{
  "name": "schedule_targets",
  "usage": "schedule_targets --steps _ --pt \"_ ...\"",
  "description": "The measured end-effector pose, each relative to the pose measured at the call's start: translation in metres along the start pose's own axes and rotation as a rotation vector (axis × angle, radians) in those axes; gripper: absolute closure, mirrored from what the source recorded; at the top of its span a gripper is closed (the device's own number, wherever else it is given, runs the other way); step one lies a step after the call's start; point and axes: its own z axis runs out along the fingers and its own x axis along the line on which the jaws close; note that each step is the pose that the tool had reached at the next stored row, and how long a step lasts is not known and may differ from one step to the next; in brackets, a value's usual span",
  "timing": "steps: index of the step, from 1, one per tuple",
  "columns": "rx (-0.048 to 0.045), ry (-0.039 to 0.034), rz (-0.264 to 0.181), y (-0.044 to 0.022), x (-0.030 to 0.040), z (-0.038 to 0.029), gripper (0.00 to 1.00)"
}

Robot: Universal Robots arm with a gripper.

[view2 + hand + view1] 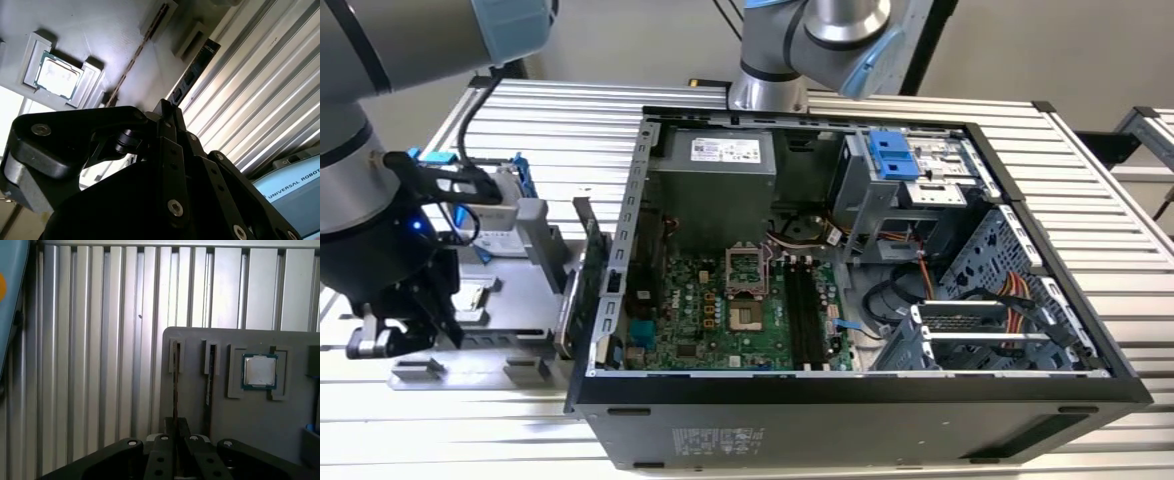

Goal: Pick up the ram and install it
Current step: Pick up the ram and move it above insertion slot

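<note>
The ram (pixel 175 385) is held on edge above the outermost slot of the grey parts tray (pixel 250 415), beside the ribbed table. In the second wrist view the ram (pixel 197 70) is a dark narrow board that runs straight to my fingertips. My gripper (pixel 175 424) has its fingers drawn close together on either side of the ram's edge, and the gripper (pixel 169 107) is shut on it. The ram has been lifted out of its slot. In the exterior view my gripper (pixel 387 340) hangs low over the tray's near corner, on that view's left.
A second thin board (pixel 209 375) stands in the neighbouring slot, and a processor chip (pixel 259 371) lies in a tray pocket. The open computer case (pixel 854 395) holds the motherboard (pixel 720 310) with long dark slots (pixel 803 310). A hard drive (pixel 487 195) and a green card (pixel 594 265) stand on the tray.
</note>
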Motion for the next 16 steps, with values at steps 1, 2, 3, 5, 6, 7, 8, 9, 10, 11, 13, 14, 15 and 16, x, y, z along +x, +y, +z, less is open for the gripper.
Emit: schedule_targets --steps 1,2,3,5,6,7,8,9,10,11,13,14,15,16 --pt "0.0000 0.0000 0.000 0.0000 0.0001 -0.0012 1.00" --pt "0.0001 -0.0001 0.000 0.0000 0.0001 -0.0024 1.00" --pt "0.0001 0.0000 0.000 0.0000 0.0002 -0.0038 1.00" --pt "0.0000 0.0000 0.000 0.0001 0.0004 -0.0065 1.00" --pt "-0.0001 0.0001 0.000 0.0001 0.0005 -0.0079 1.00" --pt "0.0000 0.0000 0.000 0.0001 0.0005 -0.0092 1.00" --pt "0.0000 0.0000 0.000 0.0001 0.0006 -0.0106 1.00" --pt "0.0000 0.0000 0.000 0.0001 0.0007 -0.0119 1.00" --pt "0.0000 0.0000 0.000 0.0002 0.0008 -0.0133 1.00" --pt "0.0000 0.0000 0.000 0.0001 0.0009 -0.0145 1.00" --pt "0.0000 0.0000 0.000 0.0001 0.0011 -0.0170 1.00" --pt "0.0000 0.0000 0.000 0.0002 0.0011 -0.0183 1.00" --pt "0.0000 0.0000 0.000 0.0002 0.0012 -0.0196 1.00" --pt "0.0001 0.0000 0.000 0.0002 0.0013 -0.0210 1.00"
